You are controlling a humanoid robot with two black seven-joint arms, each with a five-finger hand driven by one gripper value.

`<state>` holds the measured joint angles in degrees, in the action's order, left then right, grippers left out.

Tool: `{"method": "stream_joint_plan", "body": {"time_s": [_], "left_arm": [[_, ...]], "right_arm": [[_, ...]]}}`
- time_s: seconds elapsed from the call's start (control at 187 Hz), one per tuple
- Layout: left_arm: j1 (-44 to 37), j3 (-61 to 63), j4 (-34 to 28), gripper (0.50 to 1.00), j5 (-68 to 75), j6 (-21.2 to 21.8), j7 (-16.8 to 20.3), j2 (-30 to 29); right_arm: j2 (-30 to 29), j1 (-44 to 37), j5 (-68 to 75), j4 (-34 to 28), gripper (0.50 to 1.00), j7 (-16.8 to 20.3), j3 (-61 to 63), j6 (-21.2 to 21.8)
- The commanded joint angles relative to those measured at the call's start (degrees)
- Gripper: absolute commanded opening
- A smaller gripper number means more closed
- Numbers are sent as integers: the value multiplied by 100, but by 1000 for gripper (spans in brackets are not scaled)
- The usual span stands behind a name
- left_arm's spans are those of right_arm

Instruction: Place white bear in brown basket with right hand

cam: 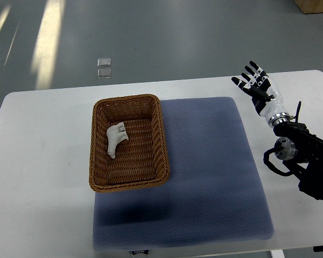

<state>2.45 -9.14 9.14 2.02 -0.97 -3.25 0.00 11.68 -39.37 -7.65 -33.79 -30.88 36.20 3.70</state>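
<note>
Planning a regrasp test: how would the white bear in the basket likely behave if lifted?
The white bear looks stiff and small, so probably light and rigid. It lies flat in the brown basket, so it is unlikely to roll. The woven floor may snag it slightly.

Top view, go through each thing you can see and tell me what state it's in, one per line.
White bear: lying on its side inside the basket, not held.
Brown basket: upright on the table, partly on the blue mat, holding only the bear.
Blue mat: spread flat on the table.
Right hand: open, fingers spread, holding nothing, raised at the table's far right.
White table: bearing mat and basket.
Left hand: not in view.
</note>
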Motion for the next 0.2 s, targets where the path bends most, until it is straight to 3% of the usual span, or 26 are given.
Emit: {"method": "stream_joint_plan", "body": {"time_s": [0.0, 0.198], "left_arm": [[1, 0, 0, 1000, 0, 1, 0, 0], [-7, -9, -9, 1000, 0, 1, 0, 0]], "right_arm": [[27, -1, -9, 4, 924, -5, -8, -36], [27, 78, -9, 4, 924, -23, 1, -54]]}}
